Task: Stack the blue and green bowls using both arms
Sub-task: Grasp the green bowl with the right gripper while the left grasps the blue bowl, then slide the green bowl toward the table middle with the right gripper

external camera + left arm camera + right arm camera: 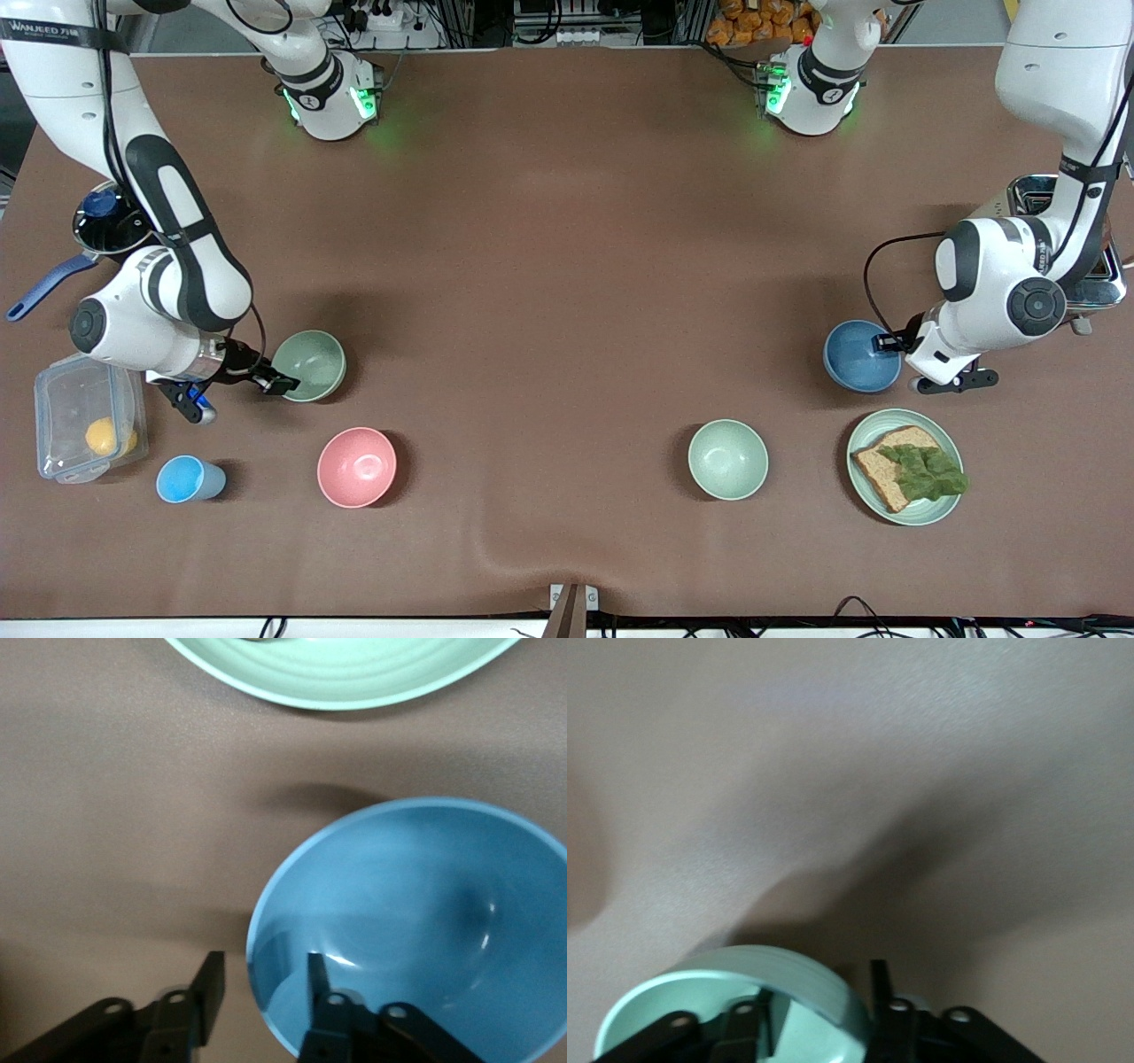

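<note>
Both arms at the grasping step of the stacking task; neither bowl is lifted yet, by the look of it. The next move calls for closing on each rim, raising one bowl and carrying it over the other, which sits well apart at the opposite end of the table.

Left gripper: fingers set narrowly apart and straddling the rim of the blue bowl, one finger inside the wall, one outside. A gap shows on the outer side, so the rim does not appear clamped. The blue bowl rests on the table at the left arm's end, farther from the front camera than the green plate carrying bread and lettuce.

Right gripper: fingers likewise astride the rim of the green bowl, narrow; whether they press the wall cannot be told. The green bowl sits at the right arm's end, farther from the front camera than the pink bowl.

A paler green bowl stands beside the green plate, untouched.
</note>
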Motion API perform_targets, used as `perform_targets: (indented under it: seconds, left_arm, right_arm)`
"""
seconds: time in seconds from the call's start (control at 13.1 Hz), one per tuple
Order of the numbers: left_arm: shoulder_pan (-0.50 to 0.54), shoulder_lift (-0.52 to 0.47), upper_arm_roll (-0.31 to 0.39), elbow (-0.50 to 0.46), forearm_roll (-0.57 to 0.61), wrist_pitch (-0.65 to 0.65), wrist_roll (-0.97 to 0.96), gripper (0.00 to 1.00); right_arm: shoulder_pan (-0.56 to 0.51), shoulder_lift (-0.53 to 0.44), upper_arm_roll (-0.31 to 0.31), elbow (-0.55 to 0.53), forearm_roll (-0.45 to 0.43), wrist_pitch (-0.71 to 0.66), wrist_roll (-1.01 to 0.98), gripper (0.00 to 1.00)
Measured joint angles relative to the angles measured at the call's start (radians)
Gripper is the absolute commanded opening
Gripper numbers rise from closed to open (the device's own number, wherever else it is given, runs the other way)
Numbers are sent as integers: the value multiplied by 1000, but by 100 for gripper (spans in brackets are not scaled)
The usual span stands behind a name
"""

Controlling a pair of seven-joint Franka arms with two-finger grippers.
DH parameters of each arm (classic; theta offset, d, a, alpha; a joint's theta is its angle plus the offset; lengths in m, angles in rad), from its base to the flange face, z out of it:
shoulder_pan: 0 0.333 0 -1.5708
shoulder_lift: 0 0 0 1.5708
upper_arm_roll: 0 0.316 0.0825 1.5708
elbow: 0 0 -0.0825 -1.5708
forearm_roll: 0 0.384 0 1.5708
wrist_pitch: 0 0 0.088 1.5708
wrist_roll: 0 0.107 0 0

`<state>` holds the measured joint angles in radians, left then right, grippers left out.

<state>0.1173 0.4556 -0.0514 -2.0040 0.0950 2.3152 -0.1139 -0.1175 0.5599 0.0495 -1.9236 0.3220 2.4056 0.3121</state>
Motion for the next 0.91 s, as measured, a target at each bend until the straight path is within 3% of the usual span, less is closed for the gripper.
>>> perform_targets:
  seconds: [0.08, 0.53, 0.91]
  left_arm:
    - [-1, 0, -1, 0, 0, 0, 0, 0]
    - [-3, -4, -5, 6, -1, -6, 3, 0]
    - [-18, -11, -10, 23, -1, -6, 4, 0]
  right_arm:
    - [5, 0, 0, 0, 5, 1, 0, 0]
    - [9, -44, 2, -4, 15, -35, 11, 0]
    - [78, -150, 7, -4, 15, -123, 146, 0]
